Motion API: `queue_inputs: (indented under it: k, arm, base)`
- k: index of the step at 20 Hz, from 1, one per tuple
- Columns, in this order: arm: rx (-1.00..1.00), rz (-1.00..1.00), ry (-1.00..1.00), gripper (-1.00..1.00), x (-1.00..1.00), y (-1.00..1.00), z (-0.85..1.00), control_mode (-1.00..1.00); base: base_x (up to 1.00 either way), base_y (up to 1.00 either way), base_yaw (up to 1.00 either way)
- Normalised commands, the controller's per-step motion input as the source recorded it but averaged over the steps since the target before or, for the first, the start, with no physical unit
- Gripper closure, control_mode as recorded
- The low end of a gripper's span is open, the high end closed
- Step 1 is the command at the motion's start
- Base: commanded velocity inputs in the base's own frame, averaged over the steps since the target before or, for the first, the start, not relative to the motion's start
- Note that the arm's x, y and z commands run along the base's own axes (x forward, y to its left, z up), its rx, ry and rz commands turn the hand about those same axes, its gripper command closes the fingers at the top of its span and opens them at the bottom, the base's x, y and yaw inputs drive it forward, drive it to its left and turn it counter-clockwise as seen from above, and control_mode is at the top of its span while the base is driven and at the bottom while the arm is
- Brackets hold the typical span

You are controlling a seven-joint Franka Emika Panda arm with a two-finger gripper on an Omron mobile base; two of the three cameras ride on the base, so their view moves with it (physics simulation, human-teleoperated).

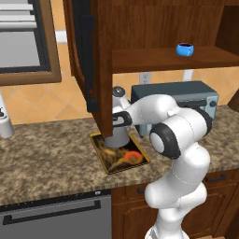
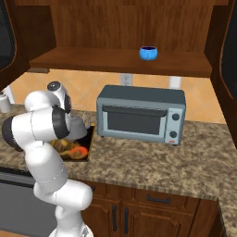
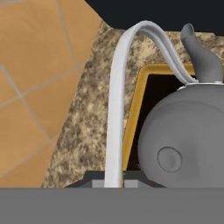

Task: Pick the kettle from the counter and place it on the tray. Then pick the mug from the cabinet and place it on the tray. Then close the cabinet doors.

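Note:
My gripper (image 3: 113, 183) is shut on the thin arched handle of the grey kettle (image 3: 183, 140). The kettle's body sits low over the back part of the patterned tray (image 3: 132, 127); I cannot tell whether it rests on it. From the left base view the gripper (image 1: 117, 121) and kettle (image 1: 116, 136) are half hidden behind the open cabinet door (image 1: 88, 56), above the tray (image 1: 122, 156) on the granite counter (image 1: 46, 158). The blue mug (image 1: 185, 49) (image 2: 148, 53) stands on the cabinet shelf (image 2: 115, 61). Both cabinet doors (image 2: 229, 46) are open.
A grey toaster oven (image 2: 141, 115) stands on the counter just right of the tray. A white cylindrical container (image 1: 4, 123) is at the far left. A dishwasher front (image 1: 56, 217) and lower cabinets (image 2: 152, 208) lie under the counter.

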Motion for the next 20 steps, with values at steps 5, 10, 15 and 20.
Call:
queue_inputs:
  k: [5,10,15,20]
  arm:
    - [0.02,0.00,0.00,1.00,-0.22,-0.04,-0.13,-1.00]
    - [0.02,0.00,0.00,-1.00,-0.27,-0.19,-0.18,-1.00]
    - [0.00,0.00,0.00,-1.00,-0.10,-0.19,-0.20,-1.00]
    - [0.00,0.00,0.00,-1.00,-0.02,-0.05,-0.22,-1.00]
  base:
    - [0.00,0.00,0.00]
    - [0.00,0.00,0.00]
    - [0.00,0.00,0.00]
    - [0.00,0.00,0.00]
